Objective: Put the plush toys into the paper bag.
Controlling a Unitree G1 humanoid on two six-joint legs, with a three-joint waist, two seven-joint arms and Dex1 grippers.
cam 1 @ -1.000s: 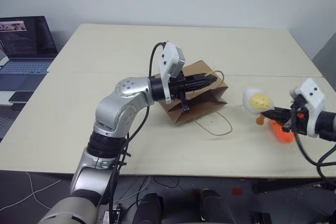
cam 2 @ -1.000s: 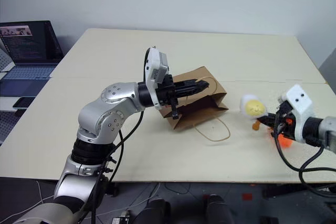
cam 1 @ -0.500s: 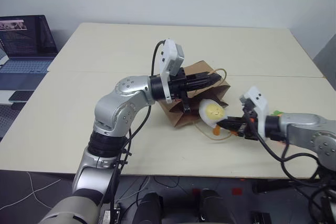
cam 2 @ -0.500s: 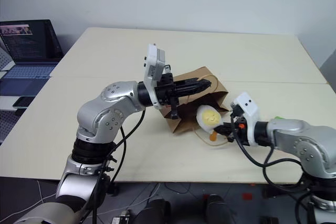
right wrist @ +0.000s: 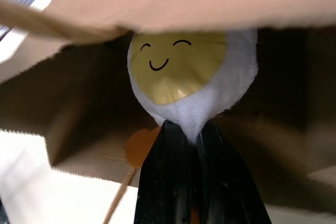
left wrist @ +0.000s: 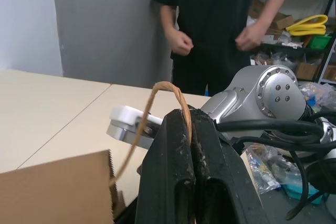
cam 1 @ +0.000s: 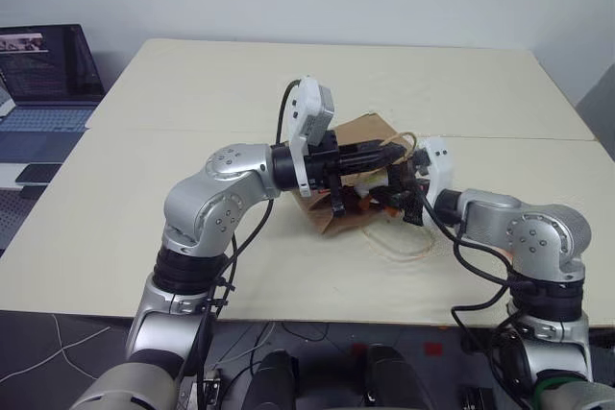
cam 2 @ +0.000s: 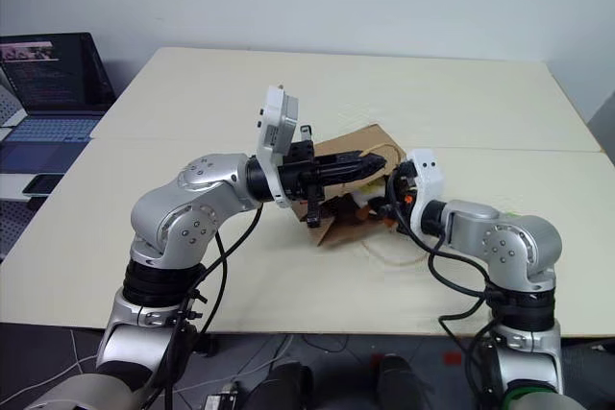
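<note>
A laptop (cam 1: 43, 84) sits open beside the far left edge of the pale surface (cam 1: 192, 84). The left gripper (cam 1: 389, 152) reaches across toward the right, level with the top of the bag (cam 1: 360, 132), which lies near the middle of the surface with its mouth turned toward the right arm. The left fingers (left wrist: 178, 166) are pressed tight together, pinching one tan cord handle (left wrist: 157, 90) that loops up out of them; the serrated upper edge of the bag shows just below in the left wrist view, so the mouth is held lifted. A second cord handle (cam 1: 408, 247) lies loose on the surface in front of the bag.

The right gripper (cam 1: 396, 201) points into the bag's mouth from the right. Its fingers (right wrist: 173, 182) are closed on the lower white edge of the egg (right wrist: 191, 72), whose yellow smiling face sits upright just inside the opening, with brown paper above it and to both sides. An orange-brown bit of the toy (right wrist: 137, 148) shows beside the fingers. From the head views the egg is mostly hidden between the two grippers, with only a pale patch (cam 1: 377, 182) at the mouth.

In the left wrist view a person in a black shirt (left wrist: 215, 19) stands beyond the surface, hands held in front, with cluttered shelves (left wrist: 310, 30) behind
</note>
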